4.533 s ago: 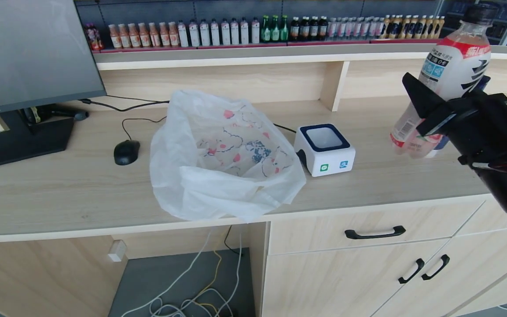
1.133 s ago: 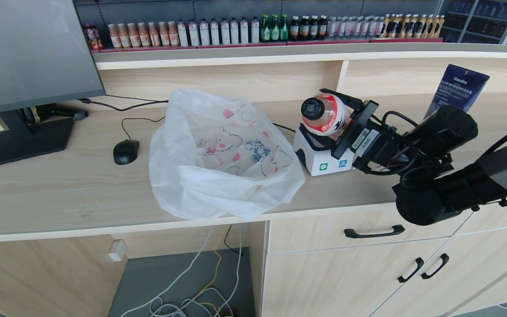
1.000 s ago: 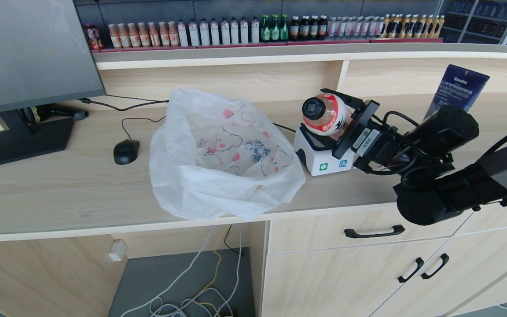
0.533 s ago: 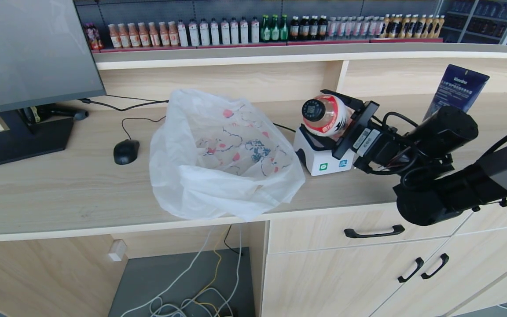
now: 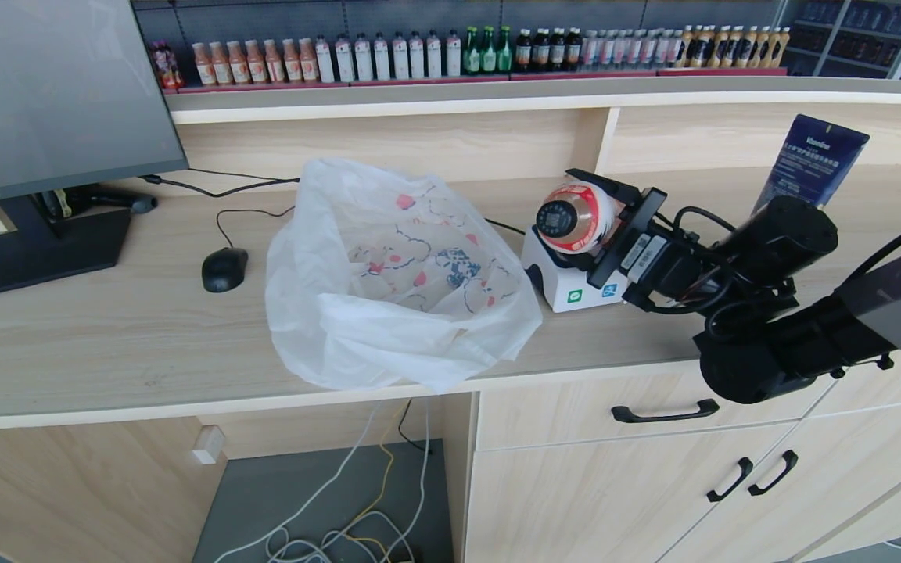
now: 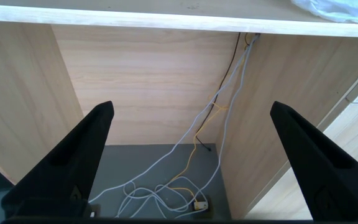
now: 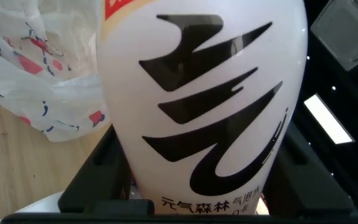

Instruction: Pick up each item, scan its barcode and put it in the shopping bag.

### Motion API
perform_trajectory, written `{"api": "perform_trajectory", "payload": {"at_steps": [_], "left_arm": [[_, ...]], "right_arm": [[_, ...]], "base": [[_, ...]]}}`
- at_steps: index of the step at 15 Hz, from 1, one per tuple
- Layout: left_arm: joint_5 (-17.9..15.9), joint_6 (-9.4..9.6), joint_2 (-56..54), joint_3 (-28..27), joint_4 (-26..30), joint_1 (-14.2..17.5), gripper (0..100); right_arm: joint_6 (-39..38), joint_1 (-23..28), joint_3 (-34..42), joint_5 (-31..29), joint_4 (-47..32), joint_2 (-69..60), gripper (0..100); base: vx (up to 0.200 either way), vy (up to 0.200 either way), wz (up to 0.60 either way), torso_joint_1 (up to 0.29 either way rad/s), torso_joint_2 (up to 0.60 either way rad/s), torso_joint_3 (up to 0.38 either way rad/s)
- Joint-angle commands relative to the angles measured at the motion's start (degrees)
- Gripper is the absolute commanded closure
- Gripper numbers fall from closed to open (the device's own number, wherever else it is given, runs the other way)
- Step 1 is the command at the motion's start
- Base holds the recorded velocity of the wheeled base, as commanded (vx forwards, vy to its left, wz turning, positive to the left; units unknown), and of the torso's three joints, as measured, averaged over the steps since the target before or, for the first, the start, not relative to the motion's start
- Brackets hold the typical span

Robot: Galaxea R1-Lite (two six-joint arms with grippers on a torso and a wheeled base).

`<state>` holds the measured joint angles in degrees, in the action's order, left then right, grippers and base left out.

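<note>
Light wood counter (image 5: pixel 106 344), checkout station; contents listed by view.

Head view:
- Shopping bag (image 5: pixel 396 274): white plastic with red and blue print, mouth open, slumped at the middle of the counter's front edge.
- Barcode scanner (image 5: pixel 572 291): white cube with a dark-rimmed top window, just beside the bag on its right.
- Drink bottle (image 5: pixel 576 219): pale body, red label band, black cap. It lies on its side over the scanner's window with the cap end towards the bag (contact with the scanner cannot be told).
- Right gripper (image 5: pixel 585 227): black, jaws clamped on the bottle, one above and one below.
- Computer mouse (image 5: pixel 224 270): black, wired, left of the bag.
- Monitor (image 5: pixel 52 86): dark screen on a black stand, at the counter's back left corner.
- Blue sign card (image 5: pixel 814 156): upright, towards the back right.
- Row of bottled drinks (image 5: pixel 466 51): on the shelf behind the counter.
- Loose cables (image 5: pixel 357 508): hanging below the counter's front edge, beside the drawers (image 5: pixel 665 412).

Left wrist view:
- Left gripper (image 6: pixel 191 109): jaws spread wide with nothing between them, held in front of the counter's front edge, facing the cables in the recess. A corner of the bag overhangs the edge.

Right wrist view:
- The bottle in close-up, white with black brush-stroke marks, a black finger on each side; bag and bare counter behind.
</note>
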<state>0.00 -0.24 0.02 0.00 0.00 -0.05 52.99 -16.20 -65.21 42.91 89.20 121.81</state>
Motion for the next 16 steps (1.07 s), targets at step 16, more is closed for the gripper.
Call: {"api": "perform_trajectory", "payload": {"at_steps": [16], "left_arm": [[0.0, -0.02, 0.0, 0.0, 0.0, 0.0, 0]], "right_arm": [[-10.2, -0.4, -14.8, -8.7, -21.3, -13.4, 100]], "base": [[0.0, 0.0, 0.0, 0.0, 0.0, 0.0]]}}
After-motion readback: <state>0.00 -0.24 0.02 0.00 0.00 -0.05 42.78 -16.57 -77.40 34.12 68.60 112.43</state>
